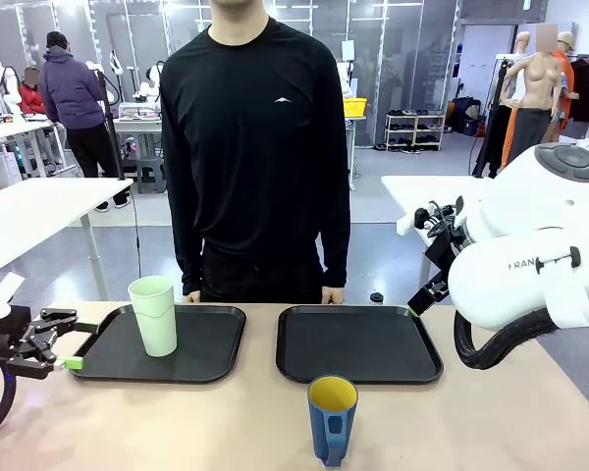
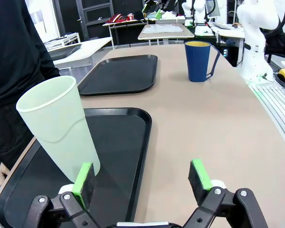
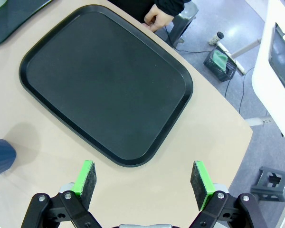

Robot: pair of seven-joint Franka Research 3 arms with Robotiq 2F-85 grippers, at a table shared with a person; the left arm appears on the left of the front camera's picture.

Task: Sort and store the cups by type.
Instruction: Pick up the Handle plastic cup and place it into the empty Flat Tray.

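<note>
Left gripper [image 2: 141,179] has its jaws spread wide with nothing between them, low at the near end of the left black tray [image 2: 148,124]. The pale mint-green tumbler [image 2: 57,123] stands upright on that tray, just ahead of one pad and off the gripper's centre line; from the front view it looks near but not touching. Well beyond it, out on the bare table [image 2: 228,128], the dark blue mug [image 2: 198,61] with the yellow inside stands upright, on neither tray. Right gripper [image 3: 143,180] is also wide open and empty, hovering over the table edge with the right black tray [image 3: 104,80] just ahead, nothing on it. Judgement: the tumbler is likely light, thin, smooth plastic, tapered wider at the top, so it will flex, slip or tip easily; take it across the mid-wall with a soft squeeze, not at the rim. The mug looks stiffer and heavier, though its material is unclear; grip across the body with the handle clear of the pads. Hard to tell: the tumbler's base sits behind the pad in the left wrist view; a faint line across its wall may be a second nested cup, cannot tell; the mug is cut off at the frame edge in the right wrist view; a person's hand [image 3: 156,18] rests at the table's far edge past the tray.
</note>
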